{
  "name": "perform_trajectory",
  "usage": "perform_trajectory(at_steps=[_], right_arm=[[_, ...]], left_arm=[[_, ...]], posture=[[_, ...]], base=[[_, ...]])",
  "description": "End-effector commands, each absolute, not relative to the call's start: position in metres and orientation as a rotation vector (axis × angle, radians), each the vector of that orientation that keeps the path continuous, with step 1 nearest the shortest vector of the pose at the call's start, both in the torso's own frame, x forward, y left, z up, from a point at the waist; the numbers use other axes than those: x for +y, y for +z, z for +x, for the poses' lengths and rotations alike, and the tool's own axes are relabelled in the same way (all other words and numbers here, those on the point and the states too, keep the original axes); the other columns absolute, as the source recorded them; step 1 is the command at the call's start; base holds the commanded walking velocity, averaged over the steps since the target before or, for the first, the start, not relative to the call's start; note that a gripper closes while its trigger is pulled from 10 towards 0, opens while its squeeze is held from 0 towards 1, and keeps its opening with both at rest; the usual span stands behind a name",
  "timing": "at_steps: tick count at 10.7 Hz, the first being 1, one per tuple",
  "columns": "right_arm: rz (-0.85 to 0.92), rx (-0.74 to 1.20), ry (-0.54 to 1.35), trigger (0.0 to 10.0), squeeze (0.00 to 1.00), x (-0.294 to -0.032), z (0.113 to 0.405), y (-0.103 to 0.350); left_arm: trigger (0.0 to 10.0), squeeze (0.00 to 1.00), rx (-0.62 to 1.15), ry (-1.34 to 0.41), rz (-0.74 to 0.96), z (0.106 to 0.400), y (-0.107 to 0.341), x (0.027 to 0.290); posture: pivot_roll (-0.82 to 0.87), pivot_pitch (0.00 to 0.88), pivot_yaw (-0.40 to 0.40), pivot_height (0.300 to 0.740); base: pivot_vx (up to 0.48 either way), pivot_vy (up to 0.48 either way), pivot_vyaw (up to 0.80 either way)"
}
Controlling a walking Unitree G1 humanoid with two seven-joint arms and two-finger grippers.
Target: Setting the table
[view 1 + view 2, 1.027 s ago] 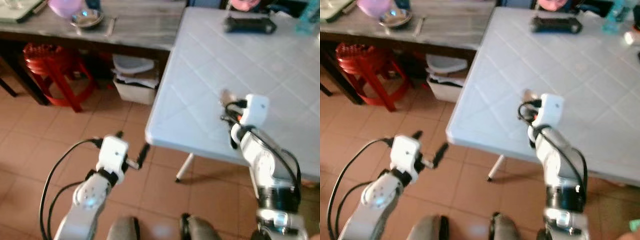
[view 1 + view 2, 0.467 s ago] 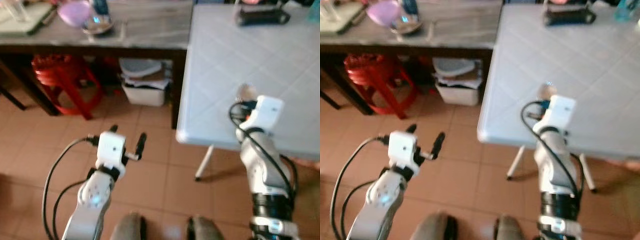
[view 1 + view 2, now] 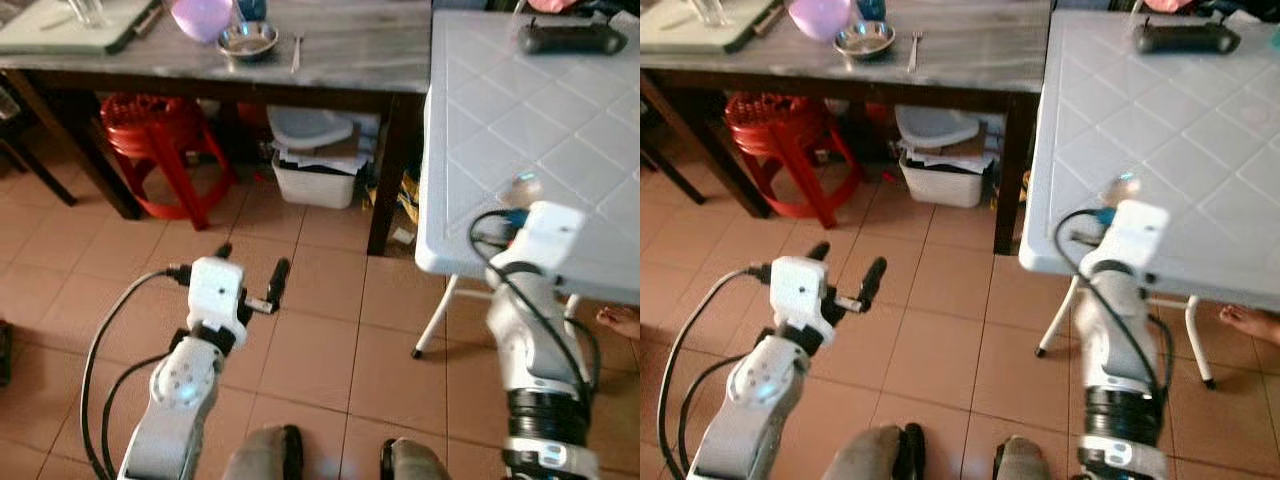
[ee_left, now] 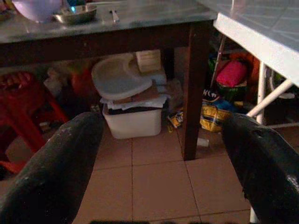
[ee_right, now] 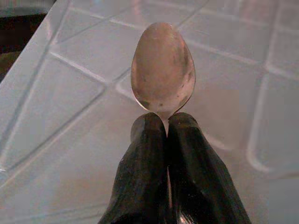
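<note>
Where white table (image 3: 520, 110) meets wooden table (image 3: 350, 50): tiled floor (image 3: 320, 330).

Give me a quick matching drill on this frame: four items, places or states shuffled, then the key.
Items:
1. spoon
2. metal bowl
3. red stool
4. left gripper

Places or states:
A. under the wooden table
B. open, over the tiled floor
C. pinched in the right gripper above the white table
D. on the wooden table, beside the purple bowl

Pairs: 1-C, 2-D, 3-A, 4-B
</note>
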State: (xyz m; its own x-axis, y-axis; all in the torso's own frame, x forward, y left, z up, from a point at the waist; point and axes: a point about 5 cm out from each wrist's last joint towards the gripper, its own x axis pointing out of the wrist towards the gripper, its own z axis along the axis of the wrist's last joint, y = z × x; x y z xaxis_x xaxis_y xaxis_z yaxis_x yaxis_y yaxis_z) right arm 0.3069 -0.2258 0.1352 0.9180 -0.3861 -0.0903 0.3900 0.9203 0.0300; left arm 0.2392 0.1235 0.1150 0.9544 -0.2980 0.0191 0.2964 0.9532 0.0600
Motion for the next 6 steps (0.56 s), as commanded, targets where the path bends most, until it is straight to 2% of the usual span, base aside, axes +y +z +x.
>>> perform_trajectory(at_steps=[1,2,6], right_arm=[[0.037,0.051,-0.407,0.0,0.0,-0.225,0.311,0.143],[0.03,0.053,-0.419,0.0,0.0,-0.227,0.311,0.143],[0.005,-0.043,-0.372,0.0,0.0,-0.22,0.315,0.158]], left_arm=[[10.0,0.0,-0.018,-0.304,0.049,0.239,0.113,0.125],[10.0,0.0,-0.029,-0.311,0.059,0.237,0.114,0.124],[10.0,0.0,-0.049,-0.334,0.064,0.238,0.117,0.12]], posture=[[0.04,0.115,0.065,0.74],[0.04,0.115,0.064,0.74],[0.04,0.108,0.072,0.74]], base=[[0.0,0.0,0.0],[0.0,0.0,0.0],[0.448,0.0,0.0]])
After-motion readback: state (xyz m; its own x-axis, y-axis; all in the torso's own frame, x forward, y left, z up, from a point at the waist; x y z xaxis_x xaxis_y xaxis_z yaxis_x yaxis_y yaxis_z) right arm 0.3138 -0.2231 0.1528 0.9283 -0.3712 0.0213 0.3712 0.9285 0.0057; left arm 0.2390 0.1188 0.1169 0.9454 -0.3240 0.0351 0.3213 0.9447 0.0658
